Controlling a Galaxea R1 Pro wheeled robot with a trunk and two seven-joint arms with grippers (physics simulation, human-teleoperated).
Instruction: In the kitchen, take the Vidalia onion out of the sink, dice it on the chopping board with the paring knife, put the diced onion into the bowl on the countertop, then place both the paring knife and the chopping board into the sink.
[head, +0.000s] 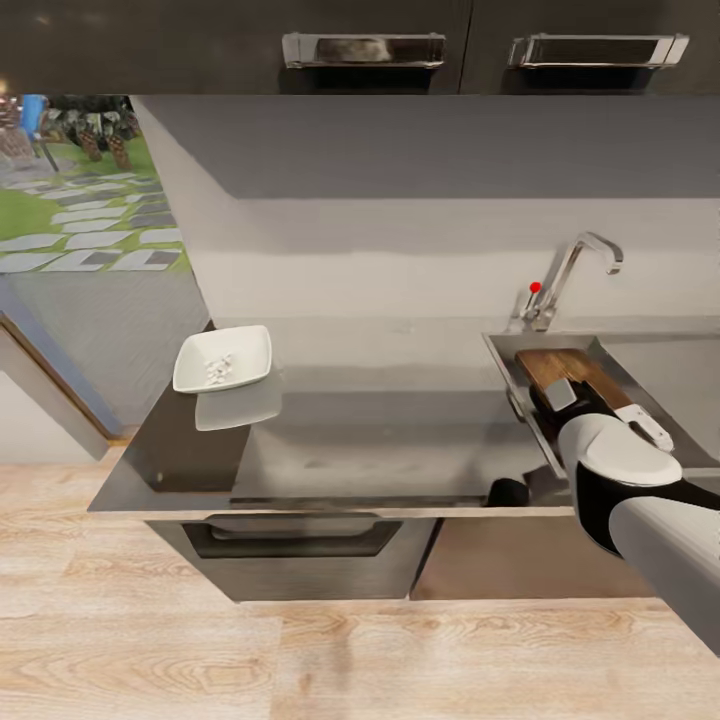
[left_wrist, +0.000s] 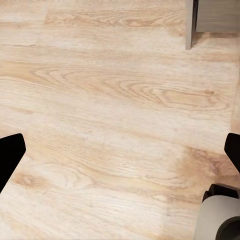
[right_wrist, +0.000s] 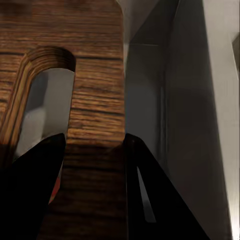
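My right gripper (head: 562, 396) reaches into the sink (head: 500, 346) and is shut on the chopping board (head: 566, 367), which leans tilted inside the basin. In the right wrist view the board (right_wrist: 95, 90) sits between the black fingers (right_wrist: 35, 195), one of them in the handle slot, with the gripper (right_wrist: 94, 145) clamped on the wood strip. A red sliver (right_wrist: 56, 187) beside one finger is too small to name; the paring knife is otherwise hidden. The white bowl (head: 222, 358) at the countertop's (head: 380, 440) left end holds pale diced onion bits (head: 218, 370). My left gripper (left_wrist: 122, 150) hangs open over the wooden floor.
The chrome tap (head: 578, 258) with its red knob (head: 535, 287) stands behind the sink. Dark wall cabinets (head: 365, 48) hang overhead. A drawer (head: 300, 535) under the worktop is closed. A glass door (head: 60, 330) is at the left.
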